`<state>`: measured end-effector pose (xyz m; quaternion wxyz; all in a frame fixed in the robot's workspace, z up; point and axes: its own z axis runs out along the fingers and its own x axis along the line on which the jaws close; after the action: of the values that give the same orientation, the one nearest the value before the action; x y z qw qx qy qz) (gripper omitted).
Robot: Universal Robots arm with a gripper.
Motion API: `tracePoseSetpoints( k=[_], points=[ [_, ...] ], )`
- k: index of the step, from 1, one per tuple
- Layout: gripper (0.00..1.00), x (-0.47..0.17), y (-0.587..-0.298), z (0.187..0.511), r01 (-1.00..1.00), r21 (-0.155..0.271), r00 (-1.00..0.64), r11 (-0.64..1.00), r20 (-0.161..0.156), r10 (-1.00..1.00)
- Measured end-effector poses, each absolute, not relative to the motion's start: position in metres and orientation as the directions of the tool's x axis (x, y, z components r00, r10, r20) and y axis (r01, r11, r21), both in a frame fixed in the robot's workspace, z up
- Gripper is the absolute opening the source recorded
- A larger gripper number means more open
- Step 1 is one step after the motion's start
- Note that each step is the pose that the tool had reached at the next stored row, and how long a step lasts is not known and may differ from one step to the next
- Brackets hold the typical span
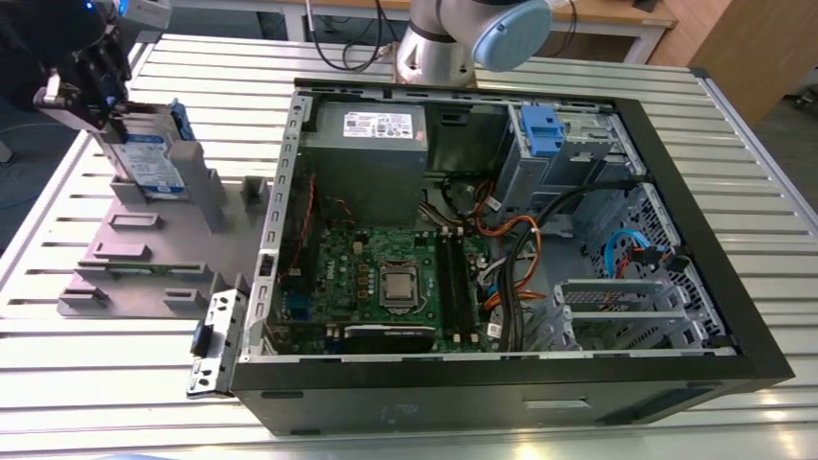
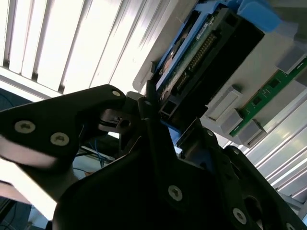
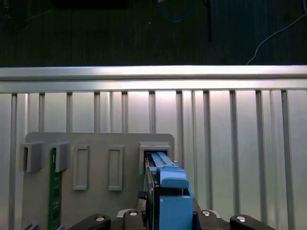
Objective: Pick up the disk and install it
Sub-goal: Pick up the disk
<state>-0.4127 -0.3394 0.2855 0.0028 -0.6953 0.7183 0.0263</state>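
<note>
The gripper (image 2: 175,112) fills the foreground of the second wrist view, a black, screw-studded body whose fingers (image 2: 147,115) lie along either side of the disk (image 2: 206,52) and are clamped on its near end. In the exterior view the gripper (image 1: 113,125) hangs at the far corner on the exterior view's left, pointing down over the grey slotted holder (image 1: 141,249). The arm (image 1: 473,38) shows as a grey and pale-blue joint standing behind the open computer case (image 1: 511,402); the links between that joint and the wrist are cut off by the frame's edge.

The disk (image 1: 147,158) stands upright on edge at the holder's far end, its white-and-blue label facing the exterior camera and a blue rail along its side. In the first wrist view the disk (image 3: 170,189) is seen edge-on, blue rail uppermost, with its far end meeting a raised slot of the holder (image 3: 96,143). How deep it sits in that slot cannot be told, since a grey post covers its lower end in the exterior view.

A green circuit board (image 3: 54,187) stands in another slot of the holder. Holder and case rest on a slatted metal surface (image 1: 128,383). Inside the case, a blue bracket (image 1: 543,129) sits on the drive bay.
</note>
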Motion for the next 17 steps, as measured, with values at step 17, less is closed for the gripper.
tracePoseSetpoints(
  k=[17],
  points=[
    [0.37, -0.4127, -0.3394, 0.2854, -0.999, 0.034, -0.033, 0.031, -0.056, -0.998]
  ],
)
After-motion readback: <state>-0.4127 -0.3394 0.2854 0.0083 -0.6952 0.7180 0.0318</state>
